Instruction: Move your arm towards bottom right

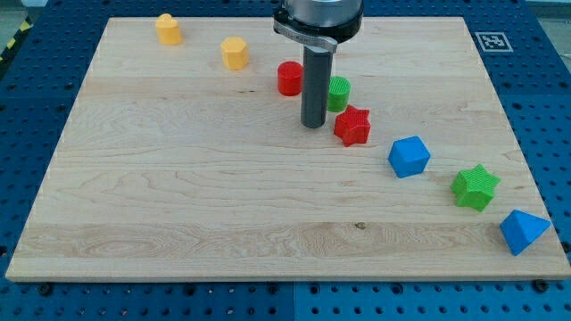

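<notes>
Heading for the bench's [178, 205] bottom-right corner, my tip [312, 126] sits near the top centre; no claw exists. The red star [352, 126] lies just right, directly in that diagonal path.

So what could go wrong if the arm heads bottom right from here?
1. My tip sits just left of the red star; a bottom-right sweep could knock it.
2. Further along that diagonal lie the blue cube and, near the board's edge, the green star, which might get shoved off.
</notes>
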`<state>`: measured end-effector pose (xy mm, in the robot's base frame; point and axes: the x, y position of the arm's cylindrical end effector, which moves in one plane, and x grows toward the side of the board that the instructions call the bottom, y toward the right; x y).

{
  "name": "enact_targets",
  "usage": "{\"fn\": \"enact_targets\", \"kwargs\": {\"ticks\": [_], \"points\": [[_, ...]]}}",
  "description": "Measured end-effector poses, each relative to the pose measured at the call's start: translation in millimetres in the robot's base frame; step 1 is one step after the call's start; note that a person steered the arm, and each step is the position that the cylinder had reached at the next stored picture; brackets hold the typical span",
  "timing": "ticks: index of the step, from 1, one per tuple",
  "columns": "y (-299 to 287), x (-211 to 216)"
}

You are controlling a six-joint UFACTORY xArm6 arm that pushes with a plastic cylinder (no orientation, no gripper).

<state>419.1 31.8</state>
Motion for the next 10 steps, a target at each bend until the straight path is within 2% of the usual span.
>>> {"fn": "enact_targets", "kwargs": {"ticks": [3,4,5,7,8,9,10], "points": [[5.0,7.7],[-12.8,16.2],[-15.2,51.3],[0.1,92.8],[17.1,147.7],[78.0,192.4],[179.9,194.9]]}}
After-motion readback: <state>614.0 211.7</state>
